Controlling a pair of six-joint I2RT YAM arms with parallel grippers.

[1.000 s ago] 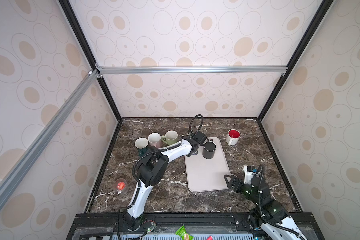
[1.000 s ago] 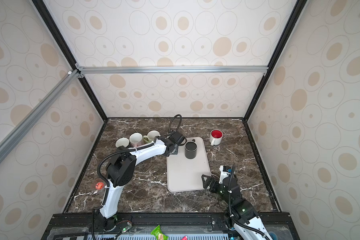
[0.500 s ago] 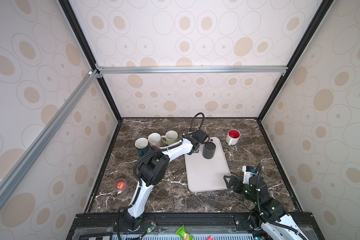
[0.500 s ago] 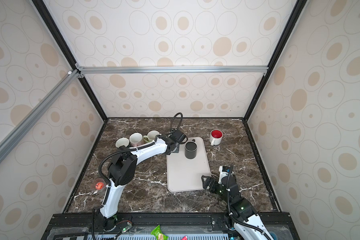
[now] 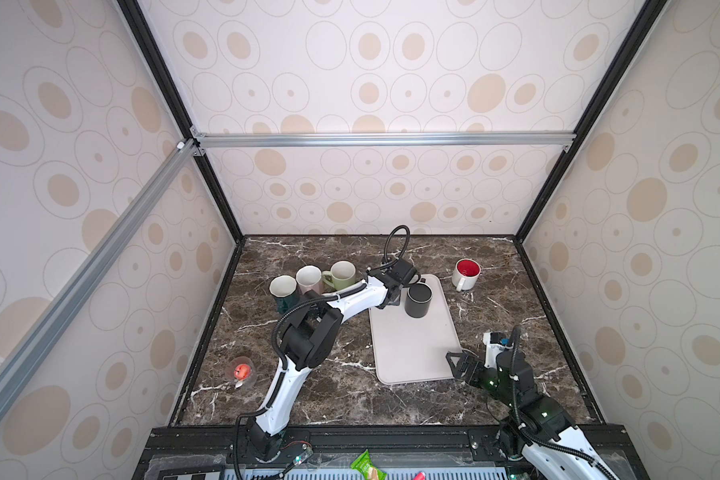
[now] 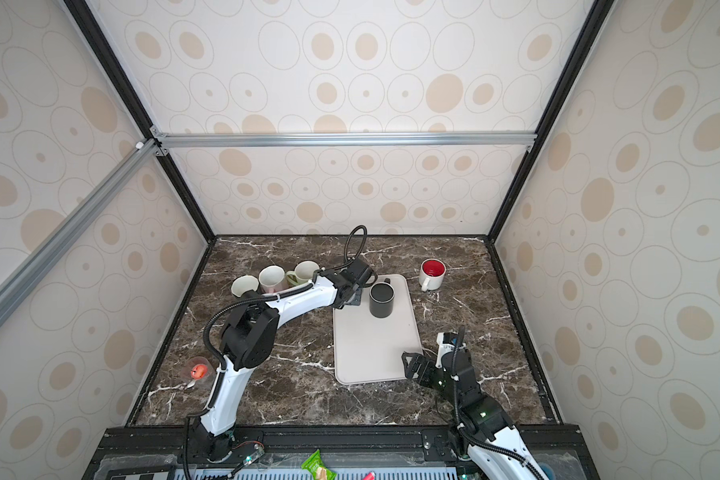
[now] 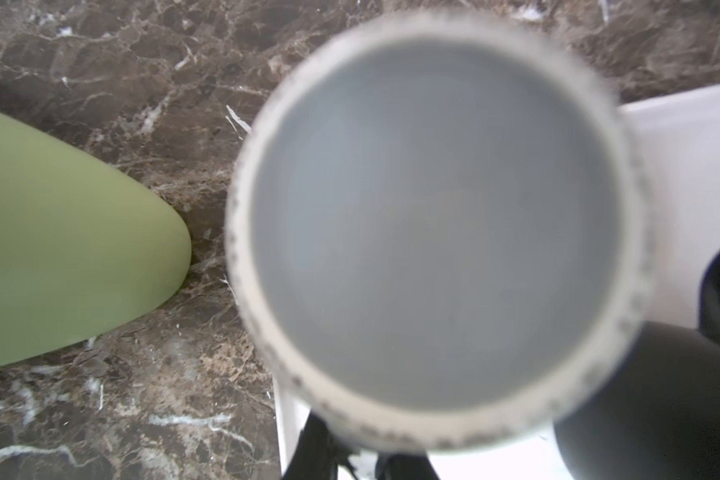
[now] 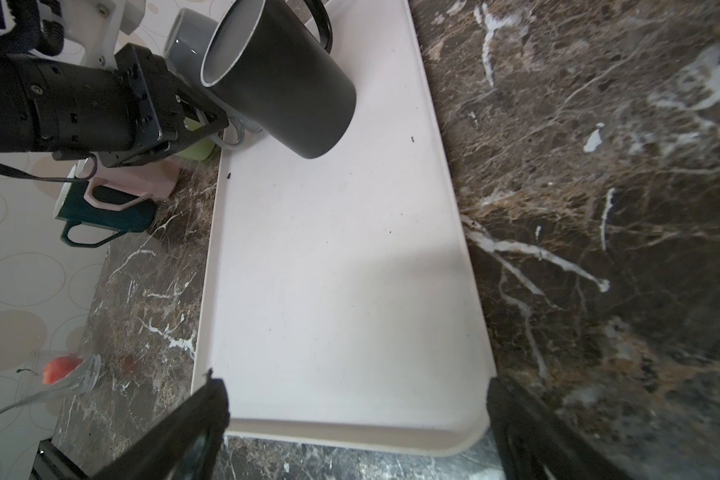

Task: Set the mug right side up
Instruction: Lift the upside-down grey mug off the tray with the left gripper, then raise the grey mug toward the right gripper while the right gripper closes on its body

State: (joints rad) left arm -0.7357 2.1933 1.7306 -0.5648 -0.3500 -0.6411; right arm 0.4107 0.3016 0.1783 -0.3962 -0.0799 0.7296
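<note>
Your left tool (image 5: 393,297) is out at the far left corner of the tray (image 5: 412,353), pointing down, jaws narrow. The left wrist view looks straight down on the blurry base of a grey mug (image 7: 433,228), so it's upside down at that corner, just beside the upright black mug (image 5: 417,299). Only the right wrist view shows the tool's fingers right at the grey mug's handle, and they pinch it. The top views barely show that mug at all.

Your right tool (image 8: 352,380) is spread wide, holding nothing, at the tray's near edge. Most of the tray is bare. A green mug (image 5: 341,274) sits close by on the desk (image 5: 341,390) to the left, and a red-lined mug (image 5: 466,274) stands well apart on the right.
</note>
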